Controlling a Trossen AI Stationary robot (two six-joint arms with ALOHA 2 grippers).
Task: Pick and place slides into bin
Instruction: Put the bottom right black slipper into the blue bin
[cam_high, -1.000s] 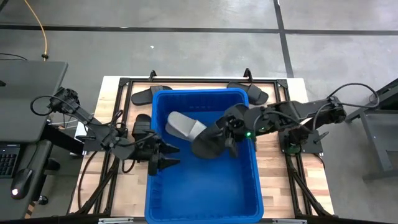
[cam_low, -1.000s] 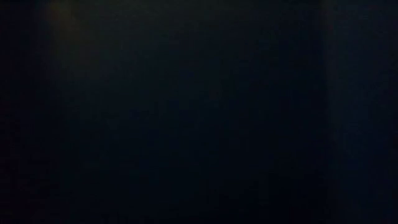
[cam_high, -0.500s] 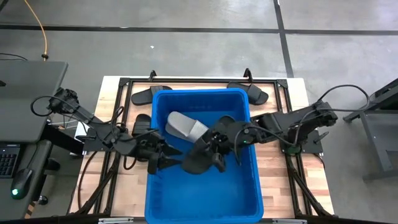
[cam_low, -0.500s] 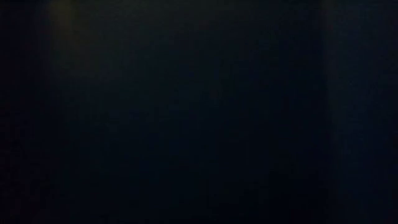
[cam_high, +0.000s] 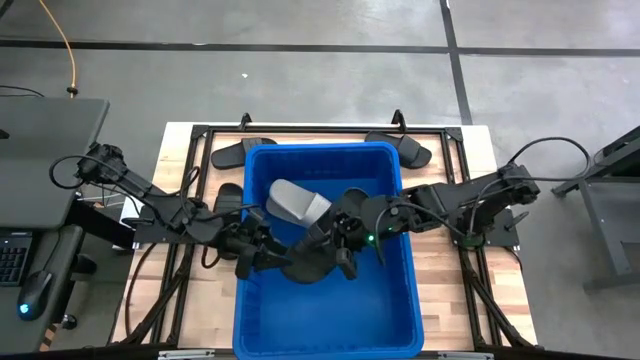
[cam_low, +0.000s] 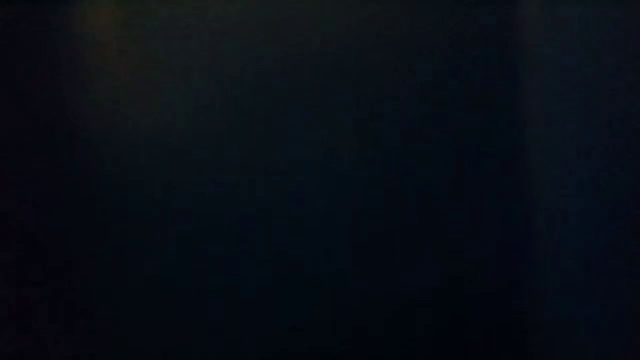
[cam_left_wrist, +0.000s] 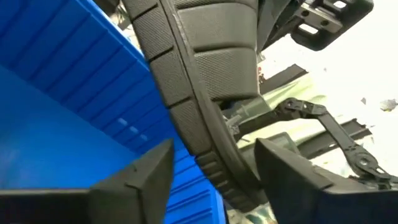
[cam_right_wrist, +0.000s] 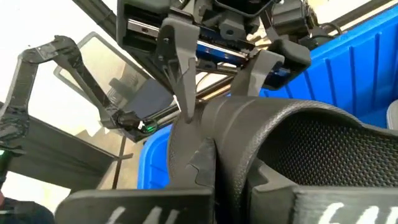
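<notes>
Two tools meet over the bin (cam_high: 325, 300), a deep blue ribbed tub on the wooden desk (cam_high: 445, 285). Right tool (cam_high: 338, 252), reaching in from the bin's right rim, is pinched on a black slide (cam_high: 310, 262) held above the bin floor; its own wrist view shows the fingers clamped on the slide's wide strap (cam_right_wrist: 249, 130). Left tool (cam_high: 262, 262), coming over the bin's left wall, stands at the other end of the same slide, its two fingers (cam_left_wrist: 134, 180) spread to either side of the sole's ribbed edge (cam_left_wrist: 186, 93); contact with the sole cannot be told. Just beyond both tools, toward the bin's far wall, a light grey slide (cam_high: 295, 202) lies inside the bin. Outside the bin, black slides rest on the desk: one beside the left arm against the bin's left wall (cam_high: 228, 197), one at the far-left corner (cam_high: 240, 153), one at the far-right corner (cam_high: 410, 150). Low view is entirely dark
</notes>
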